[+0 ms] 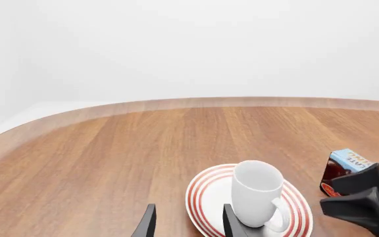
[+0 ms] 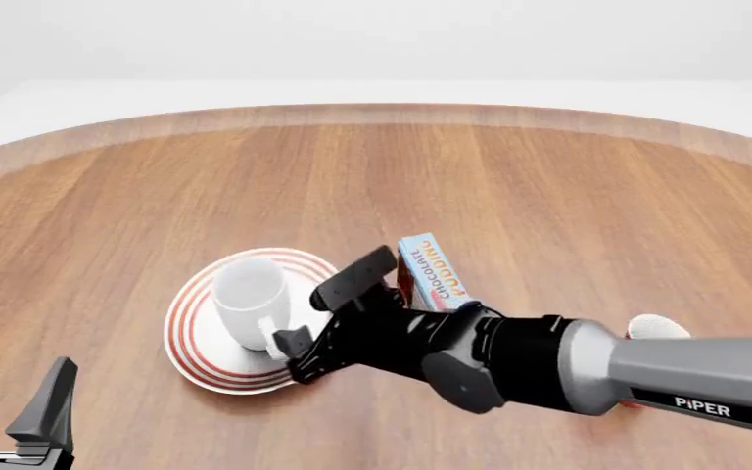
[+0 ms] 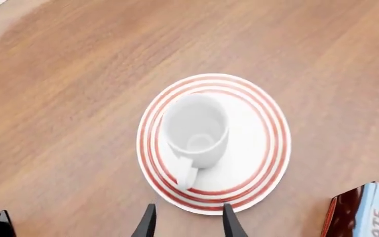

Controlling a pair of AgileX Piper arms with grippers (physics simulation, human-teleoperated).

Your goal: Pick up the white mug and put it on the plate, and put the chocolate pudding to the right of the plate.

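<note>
1. My right gripper (image 2: 308, 315) hangs above the near-right edge of the plate (image 3: 262, 148), its fingers spread apart with nothing between them. In the right wrist view the two fingertips (image 3: 148, 224) frame only the plate's rim and bare wood, so I hold nothing there.

2. The white mug (image 2: 251, 294) stands upright on the plate, set toward the left of its middle, handle turned toward my side. I read that half of the task as done: the mug sits squarely inside the red rings, and my gripper is clear of it.

3. The right arm (image 2: 572, 364) comes in low across the table from the right and passes in front of the chocolate pudding (image 2: 431, 270). The carton lies flat, blue lettered top up, just beside the plate's right edge, and the arm hides its near end. From the front view I cannot tell whether it touches the rim.

4. Since the pudding already lies to the plate's right, I judge that the second half is either done or needs only a small nudge. The arm's closeness to the carton is the risk: a careless sweep could shove it into the plate.

5. My left gripper (image 2: 13, 396) waits at the near-left corner of the table (image 2: 611, 196), fingers parted and empty, well apart from everything. It stays out of the right arm's way there.

6. Behind the right arm, something red and white (image 2: 650, 328) peeks out; too little shows to name it.
</note>
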